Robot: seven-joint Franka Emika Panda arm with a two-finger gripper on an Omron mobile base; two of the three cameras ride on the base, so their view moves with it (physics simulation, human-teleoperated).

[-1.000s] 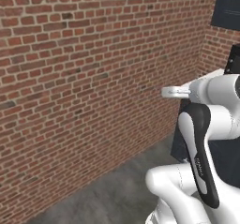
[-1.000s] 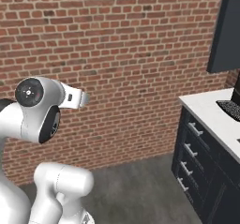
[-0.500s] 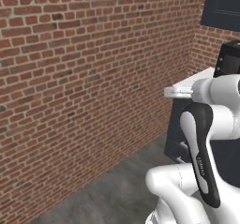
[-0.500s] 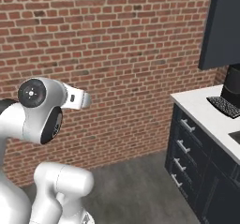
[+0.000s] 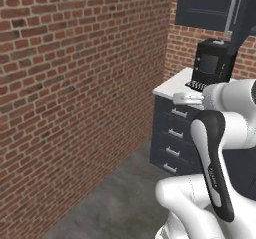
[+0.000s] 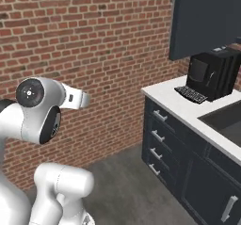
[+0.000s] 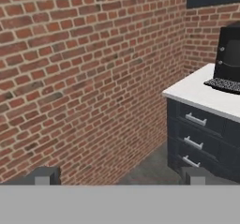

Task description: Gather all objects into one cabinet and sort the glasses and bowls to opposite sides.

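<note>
Brick wall (image 5: 75, 83) beside counter (image 6: 188, 107) end.

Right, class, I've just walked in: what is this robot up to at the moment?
Nothing is being handled yet. The gripper is open and empty, facing a brick wall. To the right stand a white counter over dark drawers, carrying a black coffee machine, with the dark wall cabinet above. No mugs or bowl can be seen.

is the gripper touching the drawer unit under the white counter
Apart. In the hand view the gripper has its finger tips spread wide at the bottom edge with nothing between them, and the drawer unit stands well beyond, across bare grey floor.
</note>
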